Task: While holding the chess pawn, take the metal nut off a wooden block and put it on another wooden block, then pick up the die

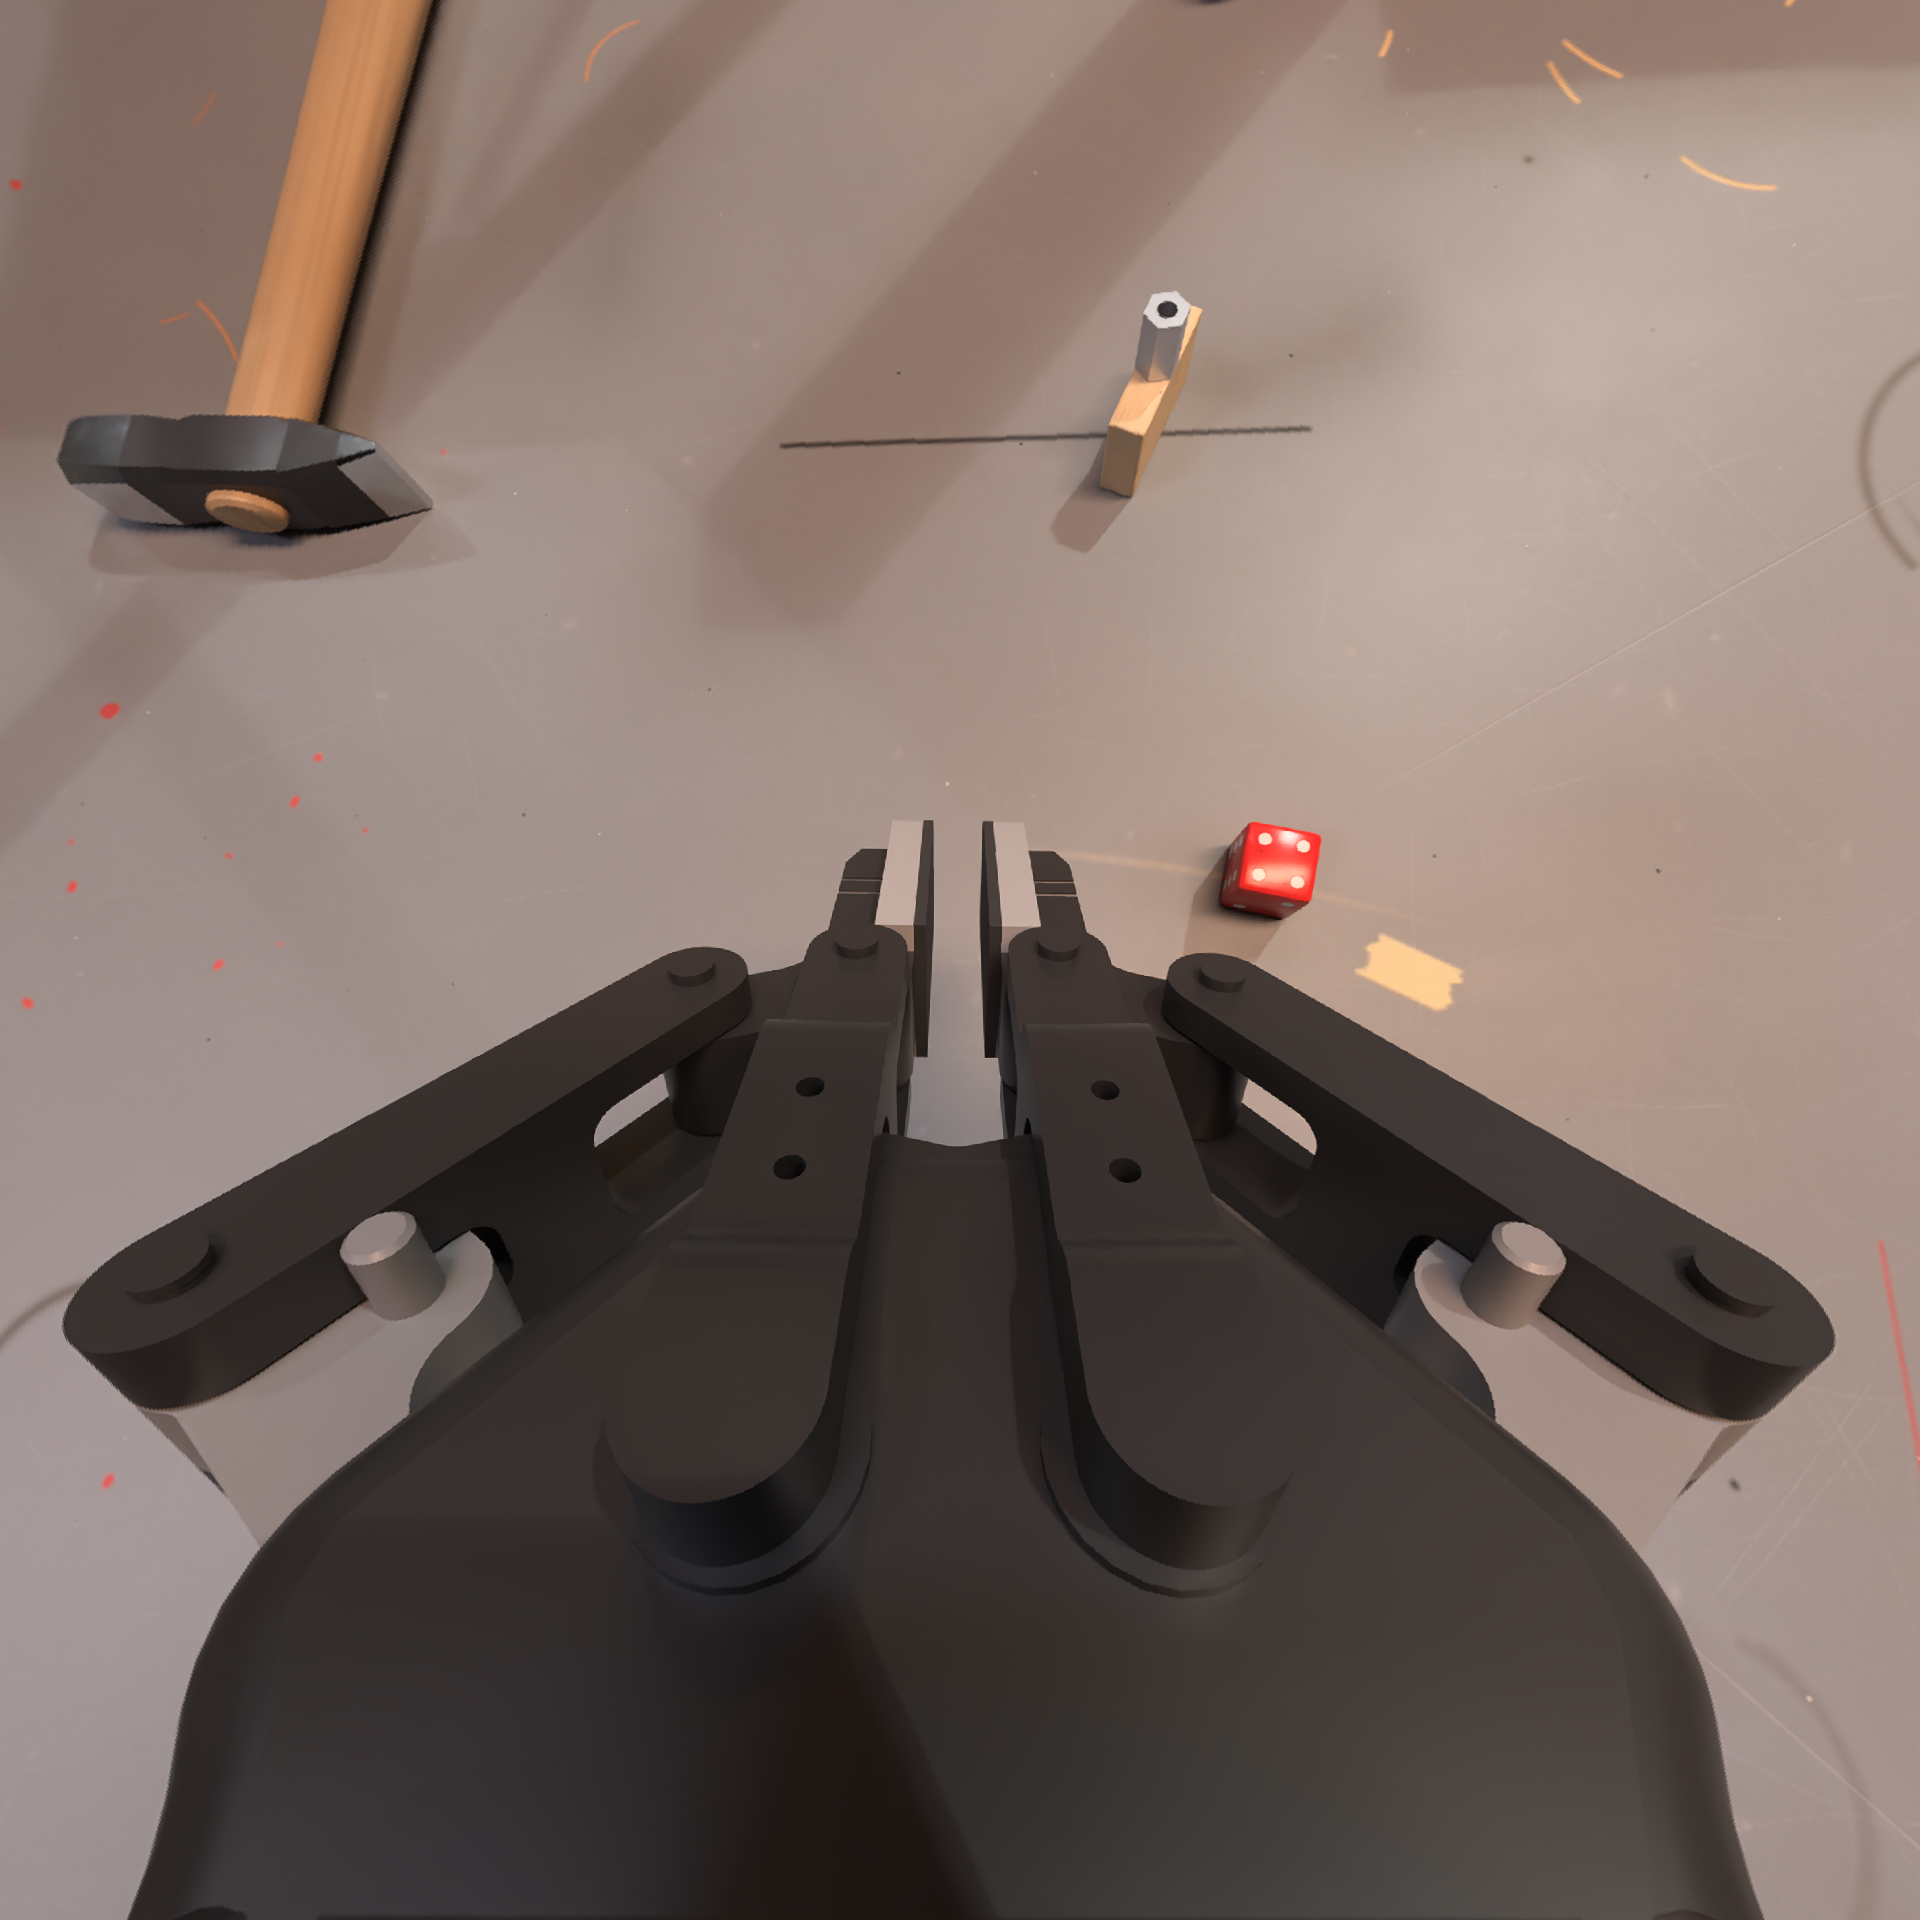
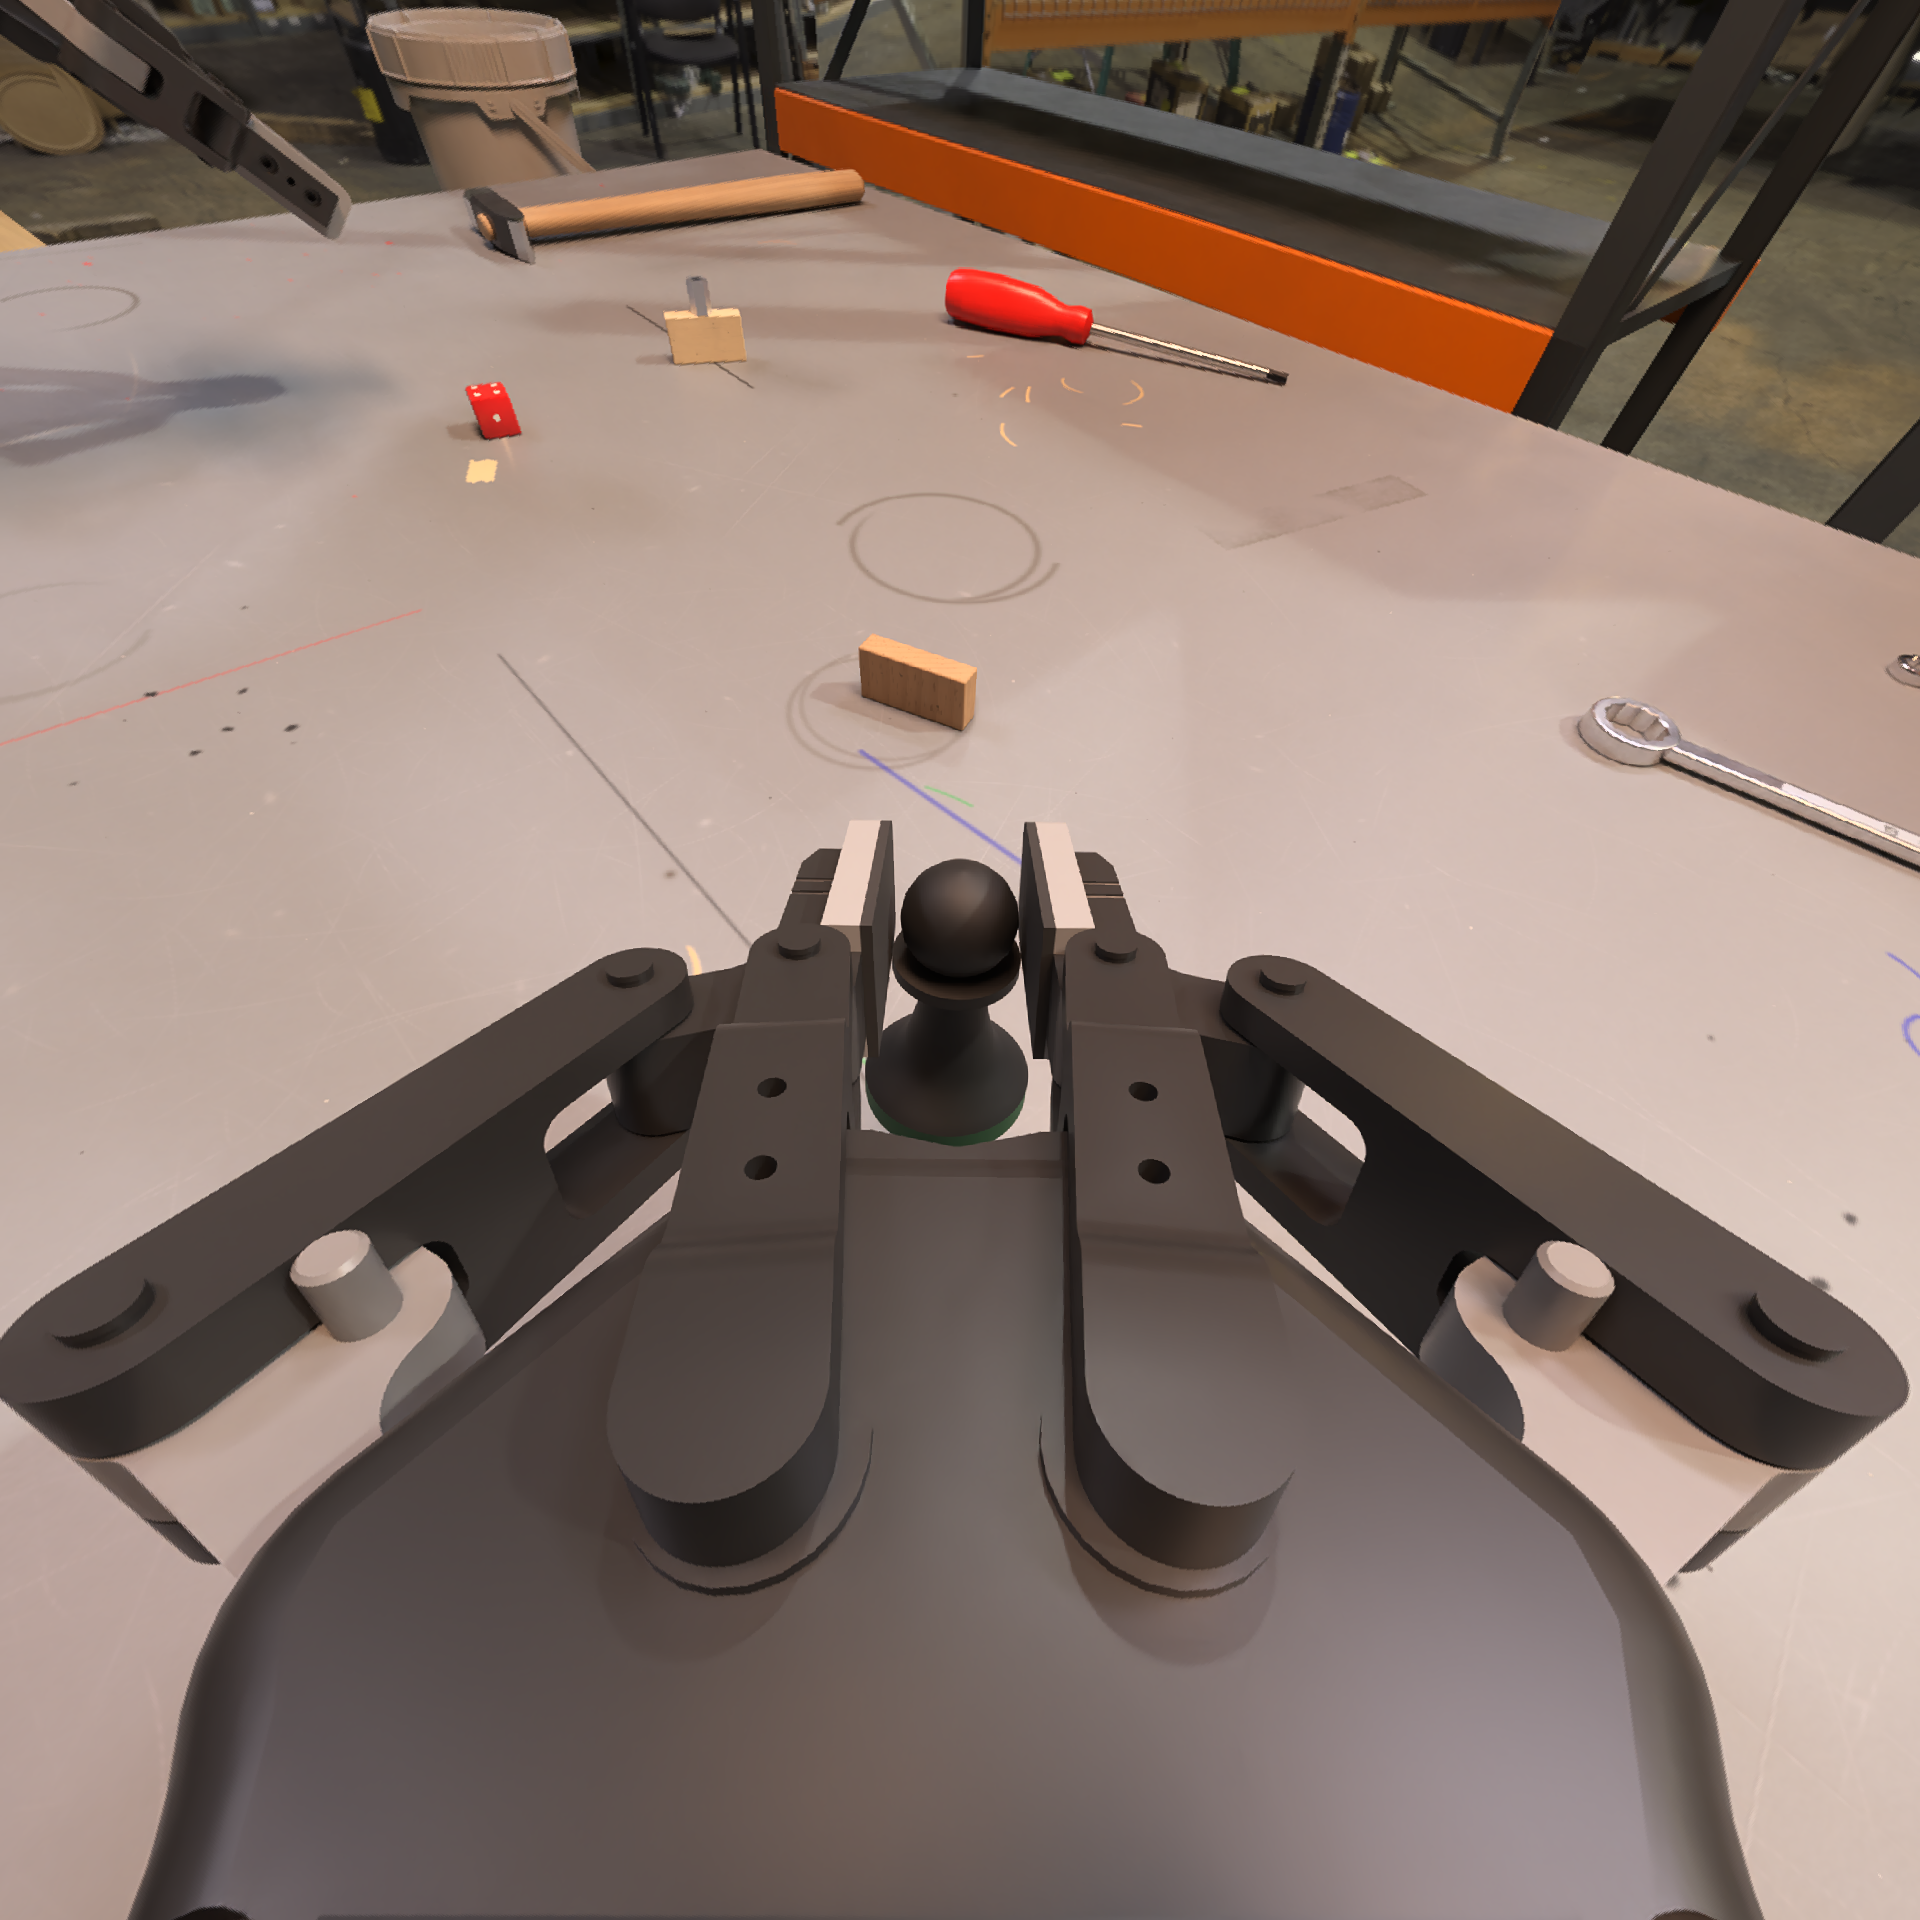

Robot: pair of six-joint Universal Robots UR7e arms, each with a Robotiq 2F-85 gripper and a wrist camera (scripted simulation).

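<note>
Black pawn (image 2: 957, 966) between right fingers (image 2: 1055, 883)

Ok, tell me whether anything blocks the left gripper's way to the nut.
Nothing visible does. The left gripper points over bare table toward the nut standing on its wooden block. The die and the hammer lie off to either side.

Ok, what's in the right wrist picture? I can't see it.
The right claw grips a black chess pawn above a grey table. Ahead lies a bare wooden block; farther off, a red die and another block carrying a metal nut.
</note>
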